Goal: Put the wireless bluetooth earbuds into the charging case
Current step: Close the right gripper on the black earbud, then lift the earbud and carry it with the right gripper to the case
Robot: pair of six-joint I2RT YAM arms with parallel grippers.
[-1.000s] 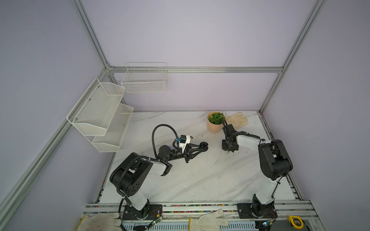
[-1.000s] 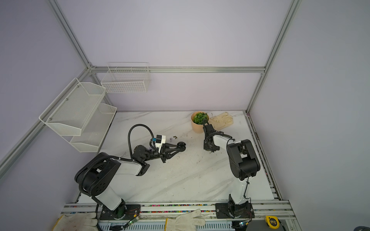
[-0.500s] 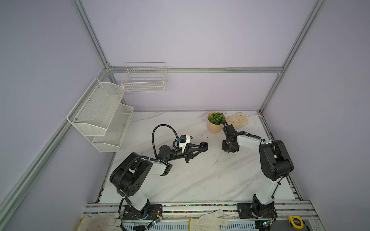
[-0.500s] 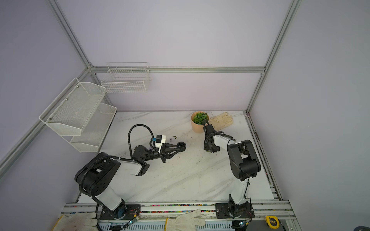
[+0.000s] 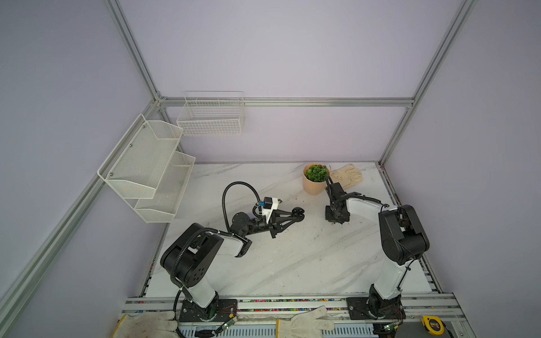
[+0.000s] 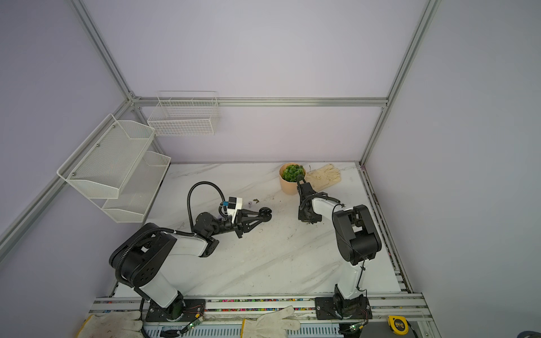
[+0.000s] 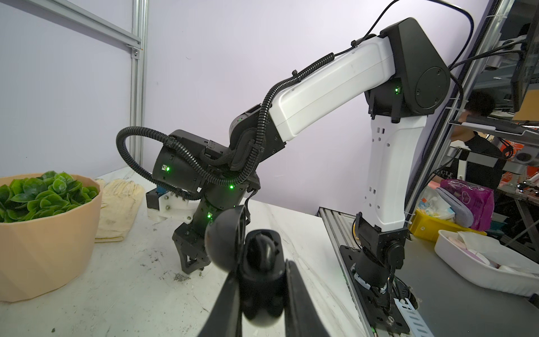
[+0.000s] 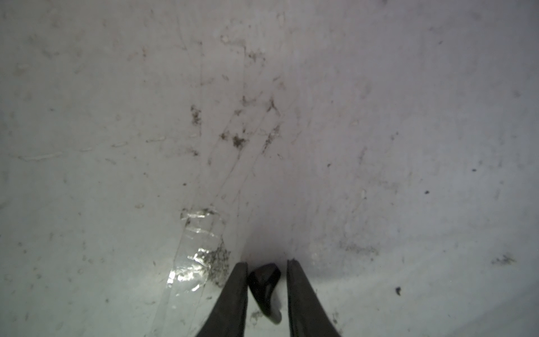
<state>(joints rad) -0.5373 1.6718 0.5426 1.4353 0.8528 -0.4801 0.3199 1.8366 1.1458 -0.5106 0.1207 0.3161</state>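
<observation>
Two pincers we are logging. Our left gripper (image 7: 261,272) is clamping black charging case (image 7: 224,242); our right gripper (image 8: 267,263), narrowly parted, is straddling black earbud (image 8: 262,283).

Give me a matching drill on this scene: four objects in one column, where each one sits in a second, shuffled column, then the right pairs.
Things
1. black charging case
2. black earbud
3. plant pot
4. tape measure

Places
A. at the back of the table, beside the cream glove
B. past the table's front edge, far right
C. clamped, lid open, in the left end effector
D. lying on the table between the right end effector fingers

Pairs: 1-C; 2-D; 3-A; 4-B
</observation>
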